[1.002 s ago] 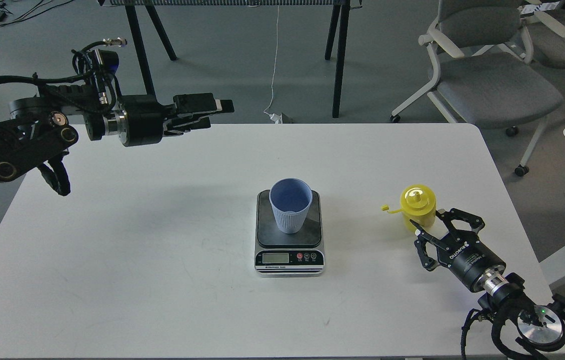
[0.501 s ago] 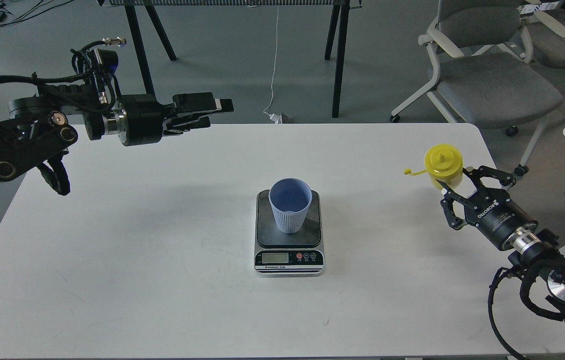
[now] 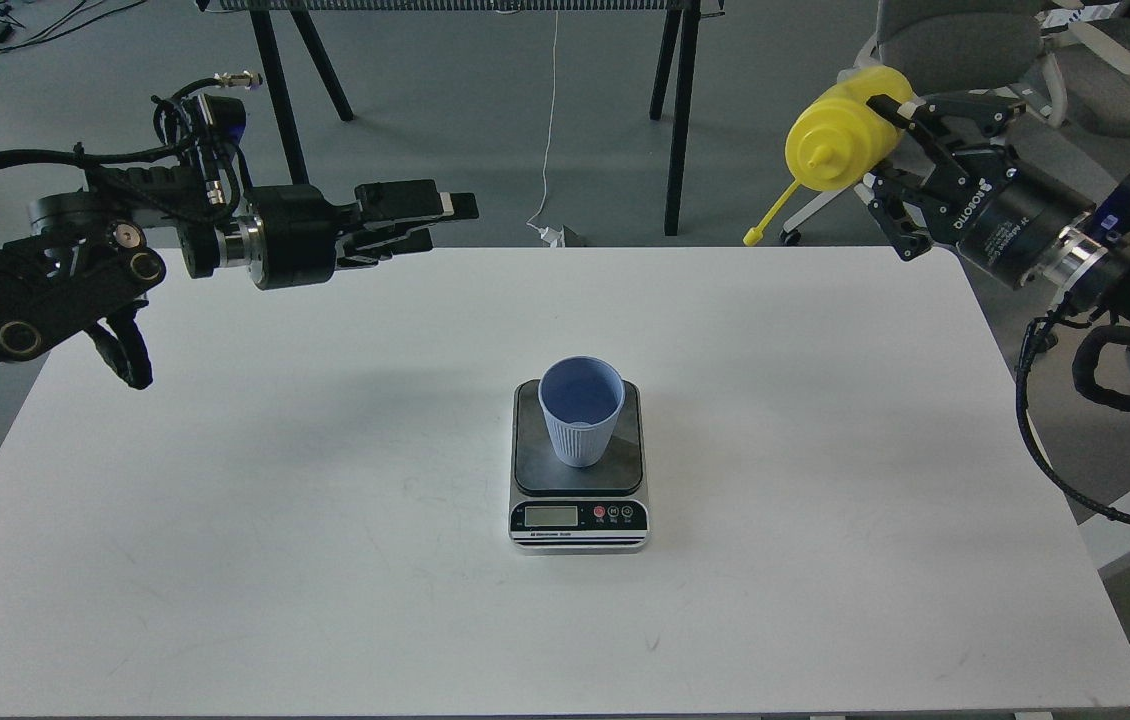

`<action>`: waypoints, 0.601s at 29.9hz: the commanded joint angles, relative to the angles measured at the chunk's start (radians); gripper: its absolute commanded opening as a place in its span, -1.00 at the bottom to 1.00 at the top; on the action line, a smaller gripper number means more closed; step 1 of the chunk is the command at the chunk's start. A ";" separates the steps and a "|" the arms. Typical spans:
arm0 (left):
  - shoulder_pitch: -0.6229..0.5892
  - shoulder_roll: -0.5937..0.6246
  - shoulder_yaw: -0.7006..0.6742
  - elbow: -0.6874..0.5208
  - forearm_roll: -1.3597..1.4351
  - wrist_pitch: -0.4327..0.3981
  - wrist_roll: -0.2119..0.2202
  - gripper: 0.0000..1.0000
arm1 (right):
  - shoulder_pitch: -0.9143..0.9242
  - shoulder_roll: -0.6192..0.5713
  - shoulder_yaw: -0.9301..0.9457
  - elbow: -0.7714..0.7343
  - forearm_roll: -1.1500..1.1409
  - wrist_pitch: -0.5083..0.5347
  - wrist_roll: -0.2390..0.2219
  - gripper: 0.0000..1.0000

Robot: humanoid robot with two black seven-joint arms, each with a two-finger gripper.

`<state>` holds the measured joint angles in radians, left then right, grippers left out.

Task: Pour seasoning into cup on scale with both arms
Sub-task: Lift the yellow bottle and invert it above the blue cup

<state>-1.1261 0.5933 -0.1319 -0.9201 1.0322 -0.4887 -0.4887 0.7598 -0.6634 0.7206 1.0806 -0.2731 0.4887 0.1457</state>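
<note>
Head view puts the scale (image 3: pixel 579 465) near the middle of the white table (image 3: pixel 325 500), with the light-blue cup (image 3: pixel 581 410) standing upright on its dark weighing plate, mouth open upward. On every side of the scale the tabletop runs bare out to its edges. Up and to the right of the scale, past the table's far right corner, the right gripper (image 3: pixel 893 130) pinches the yellow seasoning bottle (image 3: pixel 840 128) at its rear part, fingers clamped on either side of the body. The bottle lies tilted, nozzle pointing left and slightly down, its small tethered cap (image 3: pixel 751 238) dangling beneath at the far edge line, well apart from the cup. Up and to the left of the scale, the left gripper (image 3: pixel 445 210) hangs above the table's far left edge, pointing right toward the middle; its fingers lie close together, holding nothing.
</note>
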 commanded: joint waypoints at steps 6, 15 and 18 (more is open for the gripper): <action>0.002 -0.003 0.000 -0.002 -0.003 0.000 0.000 0.99 | 0.125 0.005 -0.078 0.051 -0.196 0.000 0.002 -0.84; 0.002 0.000 -0.002 -0.003 -0.006 0.000 0.000 0.99 | 0.216 0.035 -0.093 0.050 -0.397 0.000 0.002 -0.84; 0.005 -0.001 -0.002 -0.003 -0.006 0.000 0.000 0.99 | 0.265 0.035 -0.141 0.044 -0.443 0.000 0.002 -0.84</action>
<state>-1.1241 0.5924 -0.1335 -0.9234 1.0269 -0.4887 -0.4887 0.9810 -0.6296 0.6180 1.1309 -0.6722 0.4890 0.1470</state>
